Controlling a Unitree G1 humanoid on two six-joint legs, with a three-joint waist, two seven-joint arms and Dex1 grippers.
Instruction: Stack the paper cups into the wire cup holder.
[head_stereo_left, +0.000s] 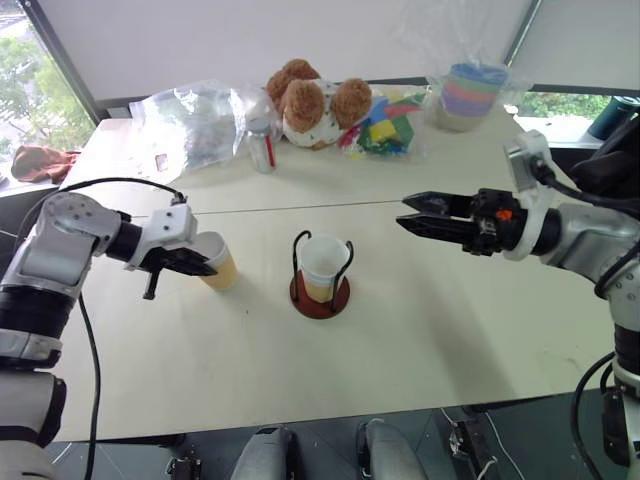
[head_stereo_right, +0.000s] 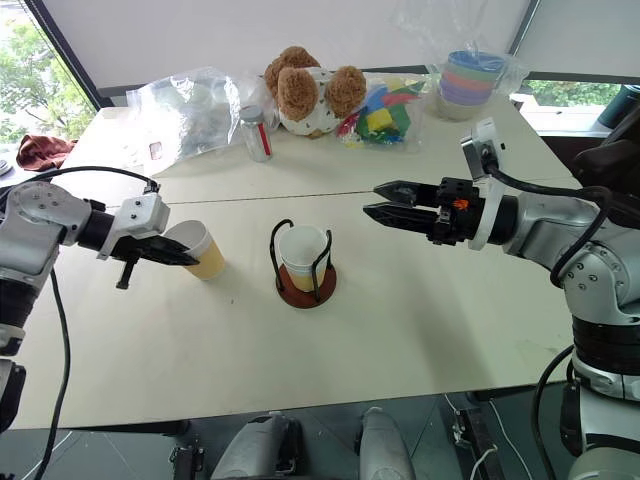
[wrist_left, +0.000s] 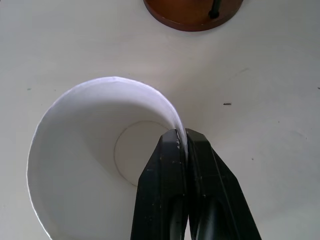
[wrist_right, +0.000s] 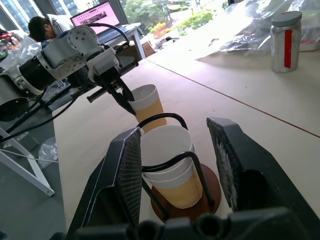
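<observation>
pinching cup (head_stereo_left: 217, 260) rim: left claw (head_stereo_left: 200, 266) | right claw (head_stereo_left: 415, 214) parted, empty

In the left wrist view, the paper cup (wrist_left: 85, 165) is cut off by the picture's edge, and the two fingers (wrist_left: 165, 195) of the left claw (wrist_left: 182, 137) cover part of its inside and rim. The wire cup holder (wrist_left: 192, 12) is cut there too; only a part of its red base shows. In the right wrist view, the cups in the holder (wrist_right: 172, 160) stand partly behind the right claw's fingers (wrist_right: 125, 175); how many are nested I cannot tell. The plastic bag (head_stereo_left: 195, 120) shows its contents.
</observation>
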